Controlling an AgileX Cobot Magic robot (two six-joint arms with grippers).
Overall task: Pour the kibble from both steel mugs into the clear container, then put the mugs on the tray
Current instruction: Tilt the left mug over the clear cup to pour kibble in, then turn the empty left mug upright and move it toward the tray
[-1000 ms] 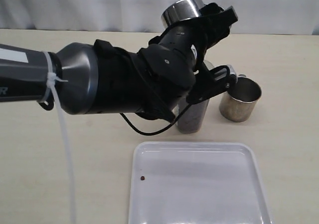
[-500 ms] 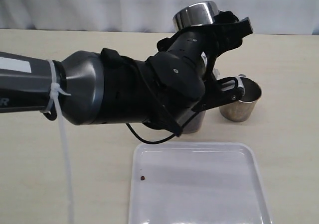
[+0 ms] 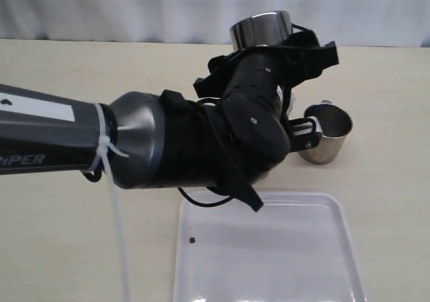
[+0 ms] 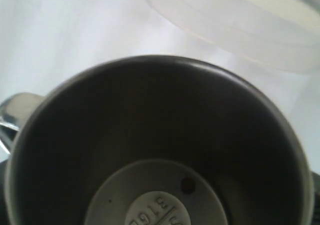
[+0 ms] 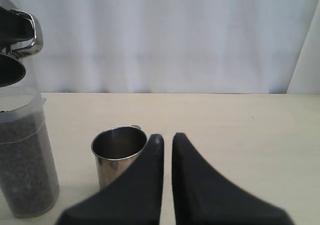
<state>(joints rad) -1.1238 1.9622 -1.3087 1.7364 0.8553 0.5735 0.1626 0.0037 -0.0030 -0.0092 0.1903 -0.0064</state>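
My left gripper [image 3: 310, 87] is shut on a steel mug [image 3: 262, 28], held tipped high over the clear container [image 5: 22, 155]. In the left wrist view the mug's inside [image 4: 150, 135] is bare steel apart from one pellet [image 4: 187, 185], and the container's rim [image 4: 240, 20] lies beyond its mouth. The container holds a deep fill of kibble [image 5: 25, 170]; my left arm hides it in the exterior view. The other steel mug [image 3: 326, 134] stands upright on the table beside it and looks empty. The right gripper [image 5: 167, 137] is shut and empty, well away from that mug [image 5: 117, 155].
The white tray [image 3: 269, 248] lies at the table's front edge, with a single stray pellet [image 3: 192, 239] near its left side. My left arm [image 3: 134, 147] spans the left and middle of the table. A pale curtain closes off the back.
My left wrist has swung right and down while holding the mug, and it now covers the container that showed below it a second ago. The standing mug and the tray have not moved.
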